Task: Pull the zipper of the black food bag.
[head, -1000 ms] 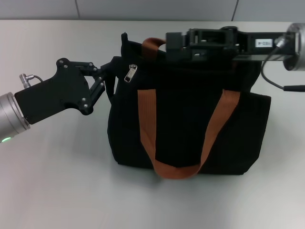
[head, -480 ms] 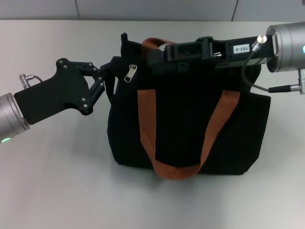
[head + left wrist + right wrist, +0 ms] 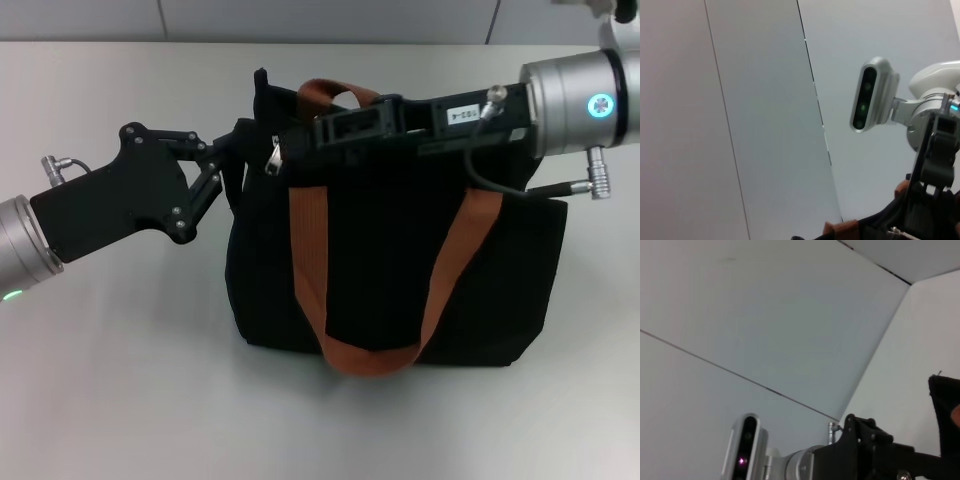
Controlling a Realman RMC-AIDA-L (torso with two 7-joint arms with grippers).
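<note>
The black food bag (image 3: 390,270) stands upright in the middle of the table, with two orange-brown handles (image 3: 310,250). Its silver zipper pull (image 3: 272,157) hangs at the left end of the top seam, partly covered by my right gripper. My left gripper (image 3: 232,150) is shut on the bag's left top corner. My right gripper (image 3: 292,138) reaches from the right across the bag's top, and its tip is at the zipper pull. The bag's corner (image 3: 945,400) and my left gripper (image 3: 875,445) show in the right wrist view.
The grey table (image 3: 120,380) stretches around the bag, with a wall behind it. The far handle (image 3: 330,93) arches up behind my right gripper. The left wrist view shows my right wrist camera (image 3: 872,95) and my right arm (image 3: 940,150).
My right gripper has moved left along the top of the bag, from near the far handle to the zipper pull, which it now partly covers. My left gripper and the bag have not moved.
</note>
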